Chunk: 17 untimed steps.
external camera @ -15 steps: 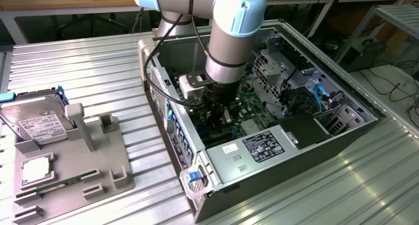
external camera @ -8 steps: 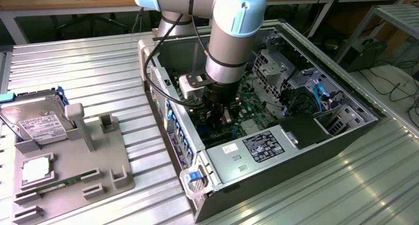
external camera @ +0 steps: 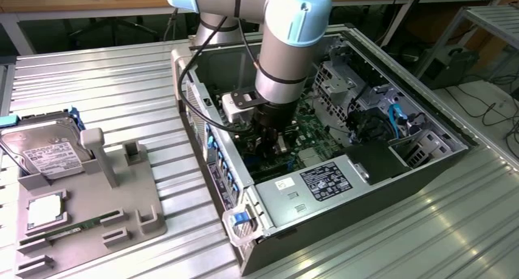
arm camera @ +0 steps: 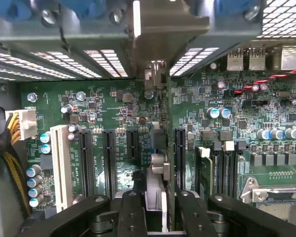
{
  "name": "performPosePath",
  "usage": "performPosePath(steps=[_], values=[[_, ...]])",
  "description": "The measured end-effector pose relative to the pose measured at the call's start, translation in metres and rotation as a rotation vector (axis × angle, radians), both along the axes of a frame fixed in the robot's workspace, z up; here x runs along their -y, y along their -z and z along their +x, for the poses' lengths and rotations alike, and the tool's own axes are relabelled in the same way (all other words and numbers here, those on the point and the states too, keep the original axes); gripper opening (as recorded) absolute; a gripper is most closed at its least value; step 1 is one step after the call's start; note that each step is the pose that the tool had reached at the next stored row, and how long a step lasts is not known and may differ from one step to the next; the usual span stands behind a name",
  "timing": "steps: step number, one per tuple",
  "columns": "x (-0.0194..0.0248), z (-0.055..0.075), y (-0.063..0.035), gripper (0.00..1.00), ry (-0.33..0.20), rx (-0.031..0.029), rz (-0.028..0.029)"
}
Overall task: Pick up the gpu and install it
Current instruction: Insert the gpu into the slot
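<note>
The gpu [arm camera: 166,148] shows edge-on in the wrist view as a thin dark card standing over the green motherboard [arm camera: 113,113]. Its silver bracket [arm camera: 163,24] lies against the case's rear slot openings. My gripper [arm camera: 160,217] is shut on the card, with one black finger [arm camera: 130,212] on each side of it. The card's lower edge sits between two black expansion slots [arm camera: 108,158]; I cannot tell whether it is seated. In the exterior view the arm reaches straight down into the open computer case [external camera: 203,127], and the gripper [external camera: 271,146] is low over the board.
Yellow and black power cables [arm camera: 10,148] and a white slot [arm camera: 61,163] lie to one side of the card, and the CPU socket [arm camera: 281,197] to the other. A grey fixture tray [external camera: 121,212] at the exterior view's left holds a silver hard drive [external camera: 48,154] and a green memory stick [external camera: 69,230].
</note>
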<state>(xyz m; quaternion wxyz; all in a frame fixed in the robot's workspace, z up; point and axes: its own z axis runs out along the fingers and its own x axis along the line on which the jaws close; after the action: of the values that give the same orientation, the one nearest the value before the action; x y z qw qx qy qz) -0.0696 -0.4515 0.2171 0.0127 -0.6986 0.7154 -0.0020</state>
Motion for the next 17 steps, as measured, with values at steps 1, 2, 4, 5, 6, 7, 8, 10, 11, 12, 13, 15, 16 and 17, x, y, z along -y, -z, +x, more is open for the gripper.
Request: performPosePath(steps=[1,2,4,5,6,7,8,10,11,12,13,15,16,17], values=[[0.0,0.0,-0.0008,0.28,0.0,-0.0001,-0.0002],[0.0,0.0,-0.0012,0.28,0.0,-0.0002,0.0],[0.0,0.0,-0.0014,0.28,0.0,-0.0002,0.0001],[0.0,0.0,-0.0014,0.28,0.0,-0.0001,0.0002],[0.0,0.0,-0.0014,0.28,0.0,-0.0002,0.0002],[0.0,0.0,-0.0014,0.28,0.0,-0.0001,0.0002],[0.0001,0.0,-0.0015,0.28,0.0,-0.0002,0.0001],[0.0013,0.0,-0.0015,0.28,0.0,-0.0002,0.0],[0.0021,0.0,-0.0015,0.28,0.0,-0.0003,0.0],[0.0027,-0.0001,-0.0015,0.28,0.0,-0.0003,-0.0001],[0.0027,-0.0001,-0.0015,0.28,0.0,-0.0003,-0.0001],[0.0027,-0.0001,-0.0011,0.28,0.0,-0.0002,-0.0001],[0.0028,-0.0001,-0.0007,0.28,0.0,-0.0003,-0.0003],[0.0028,-0.0001,0.0,0.28,0.0,-0.0005,-0.0006]])
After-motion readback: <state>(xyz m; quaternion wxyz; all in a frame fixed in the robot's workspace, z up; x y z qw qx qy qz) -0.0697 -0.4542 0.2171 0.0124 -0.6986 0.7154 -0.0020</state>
